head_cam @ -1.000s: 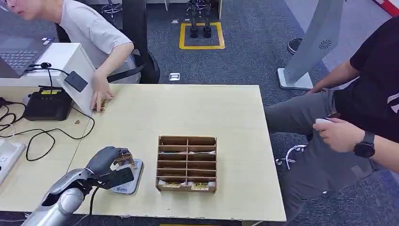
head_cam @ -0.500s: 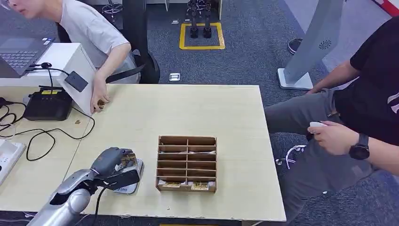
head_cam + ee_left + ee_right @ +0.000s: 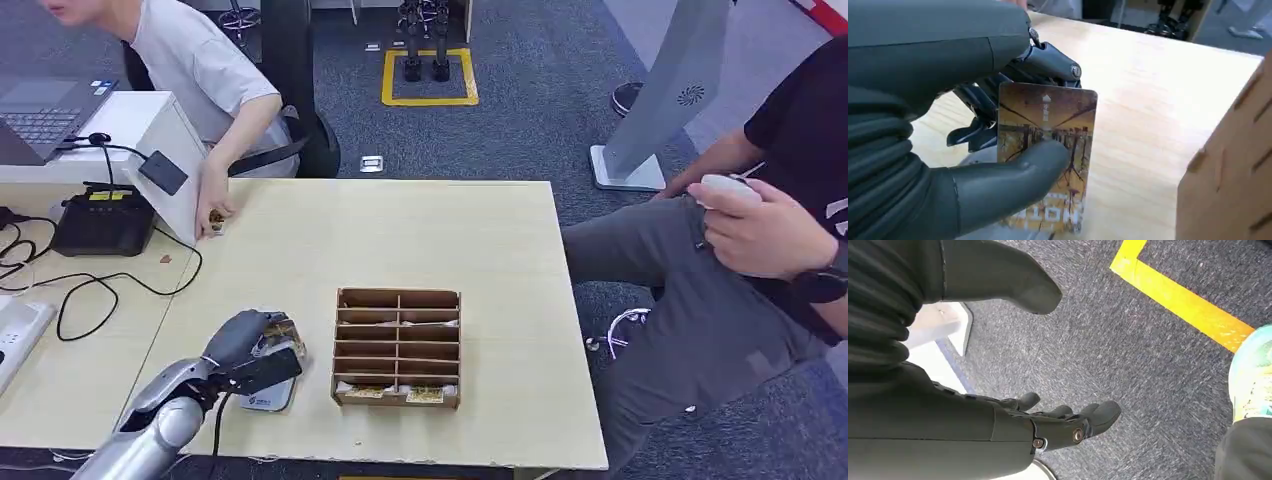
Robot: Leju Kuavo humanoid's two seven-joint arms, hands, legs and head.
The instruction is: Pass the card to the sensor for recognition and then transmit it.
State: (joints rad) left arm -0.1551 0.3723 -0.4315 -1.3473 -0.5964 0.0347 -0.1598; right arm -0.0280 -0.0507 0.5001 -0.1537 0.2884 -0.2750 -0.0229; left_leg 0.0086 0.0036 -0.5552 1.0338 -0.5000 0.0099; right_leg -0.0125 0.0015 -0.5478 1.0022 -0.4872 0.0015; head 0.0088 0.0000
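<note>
The left hand (image 3: 245,345) pinches the card (image 3: 1045,155) between thumb and fingers over the sensor (image 3: 262,398), just left of the wooden organizer (image 3: 398,348); recognition seems underway, handing over next. The right hand (image 3: 1068,427) hangs loosely open, holding nothing.

Office-like robot test space, grey carpet (image 3: 520,130), yellow floor marking (image 3: 429,98), laptop (image 3: 45,115), cabled desk (image 3: 60,330)
</note>
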